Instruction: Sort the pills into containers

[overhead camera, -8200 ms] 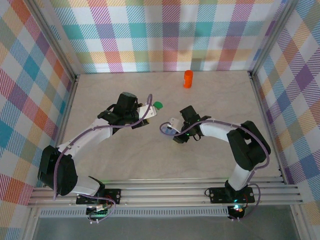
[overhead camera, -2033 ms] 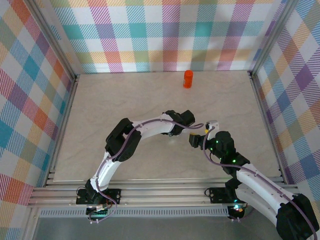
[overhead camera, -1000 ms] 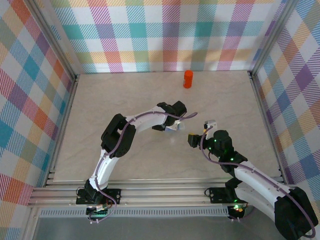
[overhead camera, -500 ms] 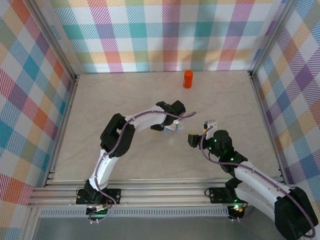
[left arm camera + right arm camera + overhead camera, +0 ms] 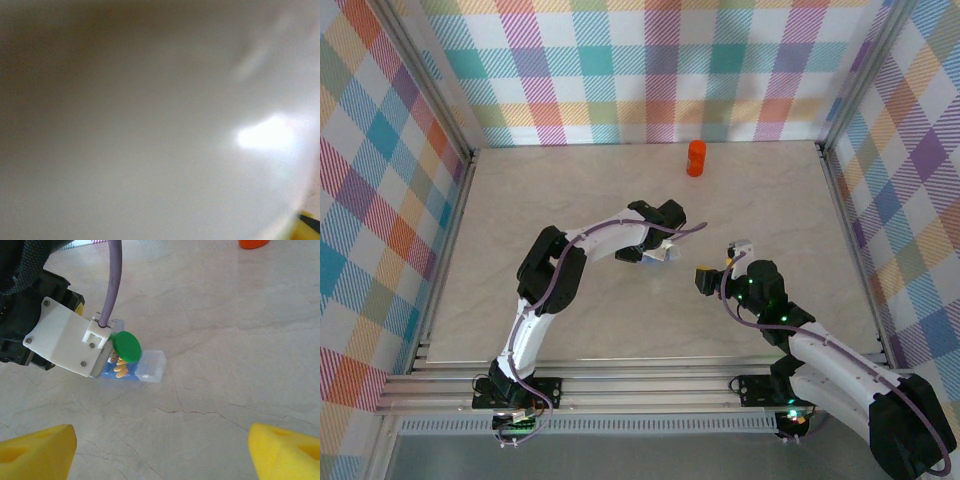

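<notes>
The flat blue box [image 5: 120,372] lies open on the table, with yellow pills in it and its clear lid [image 5: 150,366] folded out to the right; it also shows under the left wrist [image 5: 665,256]. My left gripper [image 5: 656,246] hangs right over the box, shut on the whitish bottle, whose green cap [image 5: 126,346] pokes out beside the wrist's white mount. Its fingers are hidden, and the left wrist view is a whitish blur. My right gripper [image 5: 162,452] stands open and empty a little short of the box. The orange bottle [image 5: 696,157] stands upright at the back.
The left arm's white camera mount [image 5: 65,342] and purple cable [image 5: 114,280] rise just left of the box. Plaid walls [image 5: 650,70] close in the table on three sides. Bare marble tabletop [image 5: 770,210] lies right of the box and in front of it.
Over the last two seconds the left gripper has drawn back to the left, away from the right gripper, uncovering the blue box. The right gripper has barely moved in the last second.
</notes>
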You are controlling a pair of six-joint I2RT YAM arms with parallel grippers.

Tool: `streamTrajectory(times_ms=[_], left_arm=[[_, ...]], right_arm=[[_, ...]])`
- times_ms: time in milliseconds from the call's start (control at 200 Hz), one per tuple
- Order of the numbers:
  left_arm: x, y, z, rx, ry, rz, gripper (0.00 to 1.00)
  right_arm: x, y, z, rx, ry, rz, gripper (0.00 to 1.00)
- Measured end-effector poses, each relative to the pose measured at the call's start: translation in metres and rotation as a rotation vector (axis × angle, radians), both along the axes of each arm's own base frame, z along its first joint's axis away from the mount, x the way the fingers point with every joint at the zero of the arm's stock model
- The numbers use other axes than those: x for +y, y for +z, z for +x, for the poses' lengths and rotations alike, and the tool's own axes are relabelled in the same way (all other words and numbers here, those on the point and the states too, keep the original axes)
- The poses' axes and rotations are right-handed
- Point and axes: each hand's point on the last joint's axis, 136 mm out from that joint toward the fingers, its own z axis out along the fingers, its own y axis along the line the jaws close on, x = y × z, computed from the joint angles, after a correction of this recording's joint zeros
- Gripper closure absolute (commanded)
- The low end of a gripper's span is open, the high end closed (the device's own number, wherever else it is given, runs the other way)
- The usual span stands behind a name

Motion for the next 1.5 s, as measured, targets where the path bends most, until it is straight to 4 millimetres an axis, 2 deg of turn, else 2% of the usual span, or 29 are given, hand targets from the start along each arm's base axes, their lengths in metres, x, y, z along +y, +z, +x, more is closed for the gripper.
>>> streamTrajectory(times_ms=[640,1065,1220,1375,1500], left_arm=[[0.009,0.009,-0.002,0.005,0.04,-0.035,1.0],[0.007,0.037,-0.013,-0.021,0.098,-0.177,1.0],[0.002,0.06,-0.016,-0.069,0.151,-0.332,1.0],[-0.008,0.096,-0.023,-0.159,0.231,-0.582,1.0],[-0.012,0.123,-0.035,-0.234,0.285,-0.829,1.0]], right_arm=[[0.001,0.0,0.0,0.002,0.008,0.003,0.12],[0.004,-0.023,-0.001,0.071,0.023,-0.033,0.13],[0.013,-0.026,0.0,0.087,0.08,-0.056,0.15],[0.033,-0.007,0.013,0.08,0.148,-0.05,0.19],[0.038,0.002,0.019,0.079,0.162,-0.046,0.19]])
